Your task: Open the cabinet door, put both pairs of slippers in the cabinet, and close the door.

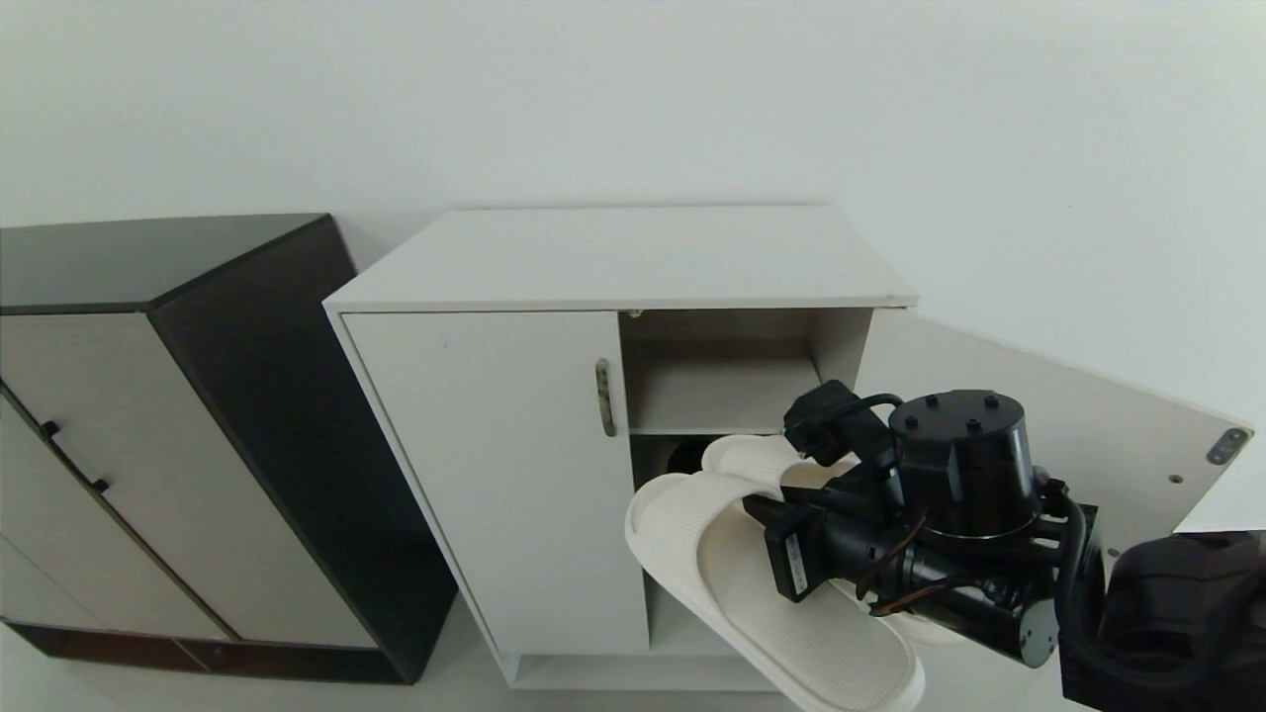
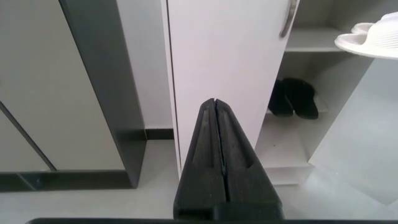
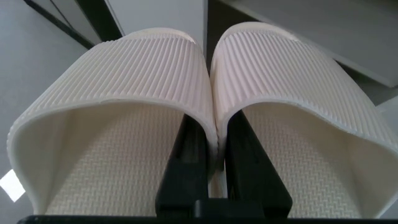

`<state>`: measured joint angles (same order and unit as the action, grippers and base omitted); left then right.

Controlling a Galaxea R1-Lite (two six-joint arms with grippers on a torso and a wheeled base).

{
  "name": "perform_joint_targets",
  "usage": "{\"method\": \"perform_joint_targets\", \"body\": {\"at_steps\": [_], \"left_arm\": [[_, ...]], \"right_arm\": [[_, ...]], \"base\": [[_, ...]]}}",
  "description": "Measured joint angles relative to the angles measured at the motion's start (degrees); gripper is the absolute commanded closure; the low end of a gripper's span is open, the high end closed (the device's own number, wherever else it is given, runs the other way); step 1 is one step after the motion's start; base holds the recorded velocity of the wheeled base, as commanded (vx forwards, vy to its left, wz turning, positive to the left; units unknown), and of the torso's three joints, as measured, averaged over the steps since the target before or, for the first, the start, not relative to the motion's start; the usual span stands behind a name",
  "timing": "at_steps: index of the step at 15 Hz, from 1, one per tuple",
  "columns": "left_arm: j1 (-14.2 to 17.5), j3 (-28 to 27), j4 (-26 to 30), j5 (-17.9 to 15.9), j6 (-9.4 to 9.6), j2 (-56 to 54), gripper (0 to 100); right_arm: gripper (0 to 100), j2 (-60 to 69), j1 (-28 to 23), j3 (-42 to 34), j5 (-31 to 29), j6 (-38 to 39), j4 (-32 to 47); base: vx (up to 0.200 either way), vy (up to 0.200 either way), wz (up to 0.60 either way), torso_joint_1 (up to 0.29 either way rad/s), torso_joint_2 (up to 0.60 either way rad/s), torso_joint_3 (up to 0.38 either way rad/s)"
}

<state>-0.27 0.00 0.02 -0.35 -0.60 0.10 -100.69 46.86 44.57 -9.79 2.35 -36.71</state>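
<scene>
White slippers (image 1: 762, 603) clamped in right tool (image 3: 214, 163); cabinet door (image 1: 1088, 425) open.

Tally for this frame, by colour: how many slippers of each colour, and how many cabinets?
White slippers: 2, both clamped in the right gripper
Black slippers: 2, inside the white cabinet
White cabinets: 1
Dark cabinet: 1
Total: 6

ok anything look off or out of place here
Nothing stands out. The right gripper holds the white slippers side by side before the open half of the cabinet, and the black slippers sit together on a lower shelf inside.
</scene>
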Motion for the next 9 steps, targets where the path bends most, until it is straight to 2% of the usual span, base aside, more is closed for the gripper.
{"method": "perform_joint_targets", "body": {"at_steps": [9], "left_arm": [[0.00,0.00,-0.02,0.00,0.00,0.00,100]], "right_arm": [[100,-0.11,-0.01,-0.06,0.02,-0.04,0.00]], "base": [[0.000,0.000,0.00,-0.128,0.47,0.336]]}}
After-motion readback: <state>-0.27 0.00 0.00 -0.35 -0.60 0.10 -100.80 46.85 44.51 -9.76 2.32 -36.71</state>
